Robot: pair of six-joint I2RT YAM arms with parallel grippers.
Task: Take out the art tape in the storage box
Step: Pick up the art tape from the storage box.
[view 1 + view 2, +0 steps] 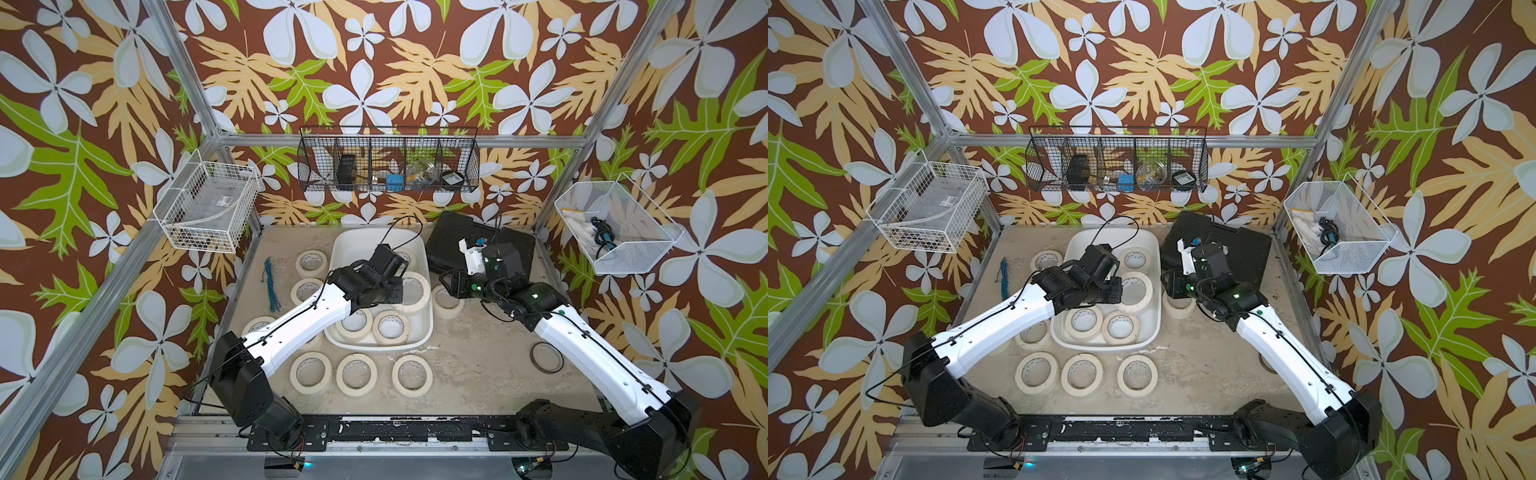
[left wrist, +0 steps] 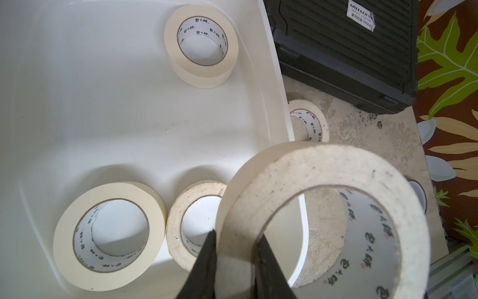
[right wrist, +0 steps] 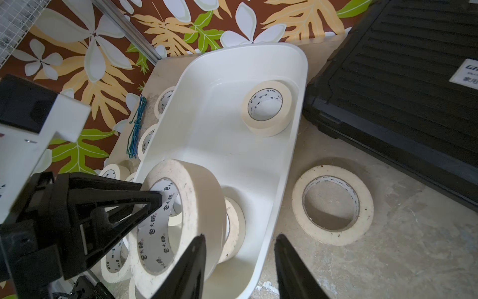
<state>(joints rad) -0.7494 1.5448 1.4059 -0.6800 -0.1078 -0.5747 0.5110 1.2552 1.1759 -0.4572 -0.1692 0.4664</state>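
The white storage box (image 1: 357,245) (image 2: 103,90) stands at the middle back of the table. My left gripper (image 2: 236,233) is shut on one art tape roll's wall (image 2: 297,165) (image 1: 424,297), holding it on edge above the box by its right rim. Three more rolls lie in the box: one at the far end (image 2: 201,75), two side by side at the near end (image 2: 67,233) (image 2: 176,222). My right gripper (image 3: 240,238) hangs open over the box's right rim, beside the held roll (image 3: 196,196), nothing between its fingers.
Several tape rolls lie on the table: a front row (image 1: 295,374) (image 1: 411,357), some left of the box (image 1: 311,253), one to its right (image 3: 333,238). A black ribbed case (image 1: 457,237) stands back right. A blue-green cord (image 1: 270,286) lies left, a dark thin ring (image 1: 546,345) right.
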